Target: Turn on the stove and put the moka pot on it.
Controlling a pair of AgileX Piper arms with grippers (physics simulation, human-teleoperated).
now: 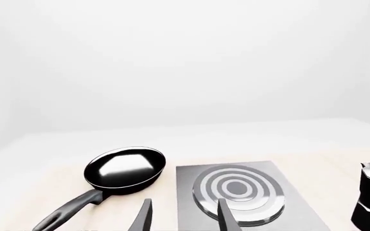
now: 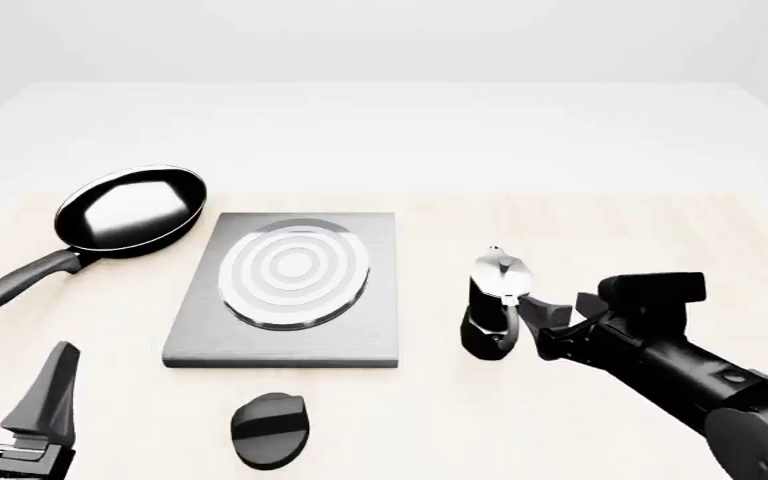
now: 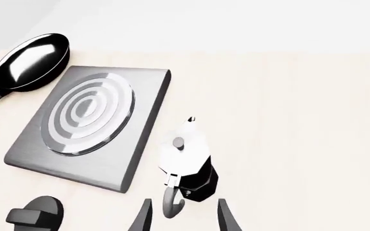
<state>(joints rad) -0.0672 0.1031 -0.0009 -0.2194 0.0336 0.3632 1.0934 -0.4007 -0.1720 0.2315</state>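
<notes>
The grey stove slab point(image 2: 291, 345) with round burner rings point(image 2: 293, 270) lies left of centre; it also shows in the left wrist view point(image 1: 262, 166) and the right wrist view point(image 3: 133, 159). Its black oval knob point(image 2: 268, 429) sits in front of it. The moka pot point(image 2: 494, 303) stands upright on the table right of the stove, handle toward my right gripper point(image 2: 544, 322), which is open with its fingers on either side of the handle point(image 3: 171, 202), not closed on it. My left gripper point(image 2: 11, 385) is open and empty at the near left.
A black frying pan point(image 2: 131, 209) lies at the far left of the stove, its handle point(image 2: 11, 285) pointing toward the near left. The light wooden table point(image 2: 598, 230) ends at a far edge beyond the stove.
</notes>
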